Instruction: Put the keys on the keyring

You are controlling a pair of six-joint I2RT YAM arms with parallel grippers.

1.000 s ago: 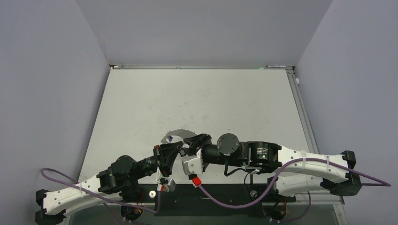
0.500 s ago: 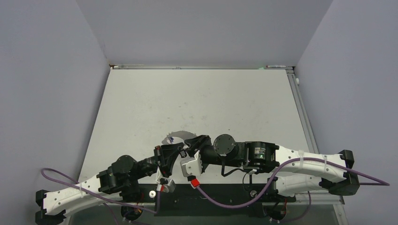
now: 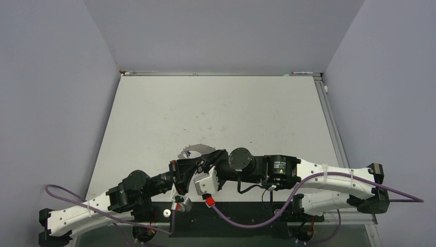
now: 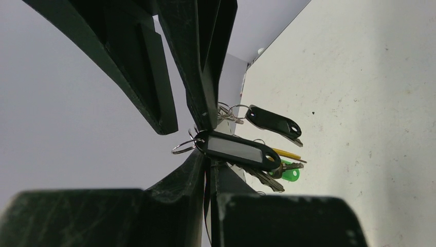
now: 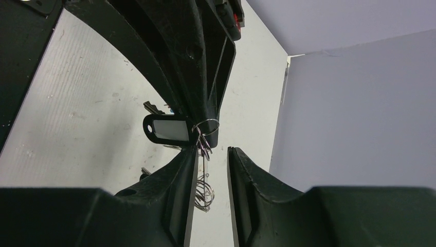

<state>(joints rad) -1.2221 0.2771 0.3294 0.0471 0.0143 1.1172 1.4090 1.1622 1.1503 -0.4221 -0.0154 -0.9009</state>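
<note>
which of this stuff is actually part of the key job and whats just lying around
For the job:
- keyring, seemingly pinched edge-on in the left gripper
- keys with their plastic tags, bunched by the grippers
- right gripper, open near the small rings

Just there:
- table
- purple cables trailing from the arms

The keyring (image 3: pixel 199 148) shows as a pale grey arc just below the middle of the top view, with the rest of it hidden. In the left wrist view the keys (image 4: pixel 257 154) hang bunched at the centre of the frame. A black tag with a white label is in front, another black tag is up and to the right, and yellow and green tags are behind.
</note>
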